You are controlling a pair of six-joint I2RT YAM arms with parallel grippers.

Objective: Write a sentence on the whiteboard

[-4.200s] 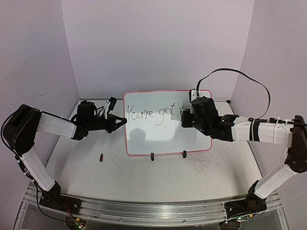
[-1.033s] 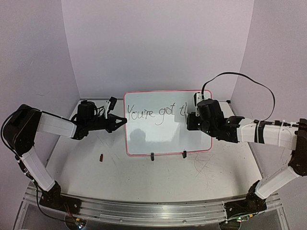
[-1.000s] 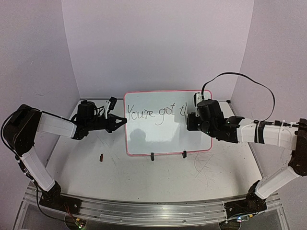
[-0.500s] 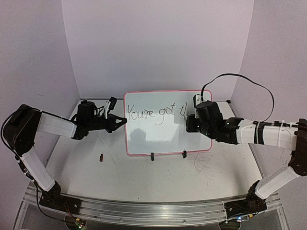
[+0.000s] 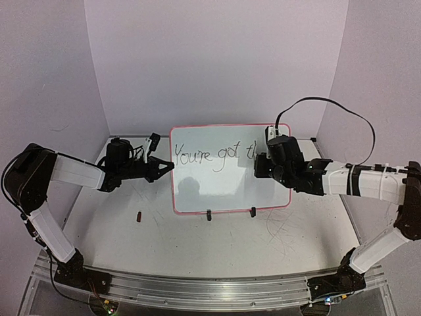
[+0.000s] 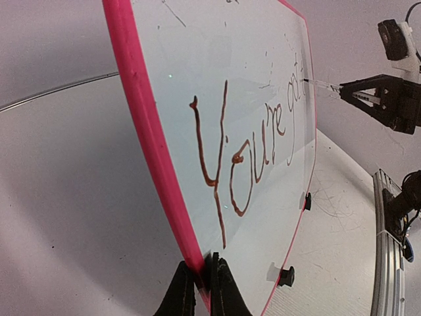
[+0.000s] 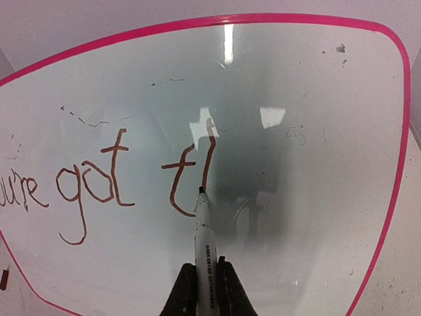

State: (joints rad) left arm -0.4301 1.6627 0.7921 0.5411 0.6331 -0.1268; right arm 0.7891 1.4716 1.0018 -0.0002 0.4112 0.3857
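right pincer [image 7: 205,271]: nearly closed, both fingers squeezing the marker [image 7: 203,240]; the barrel points away from me at the board.
marker tip: touching the whiteboard [image 7: 316,164] at the foot of the tall stroke just after the "t".
left pincer [image 6: 202,276]: clamped on the pink frame about midway up the board's left edge, one finger on each face (the gap is only the frame's thickness).
whiteboard position: upright on the tabletop [image 5: 217,257], standing on two black clip feet [image 5: 209,214]. It sits between my pincers, with the left one at its edge and the right one in front of its right half.
sentence [image 5: 214,155]: one line across the upper half, reading "You're got t" plus one tall stroke, ending at my marker tip.
board right of marker: only faint specks.
tabletop: grey scratches front right; a small dark piece [image 5: 139,215] near the board's front left corner (can't tell what it is).
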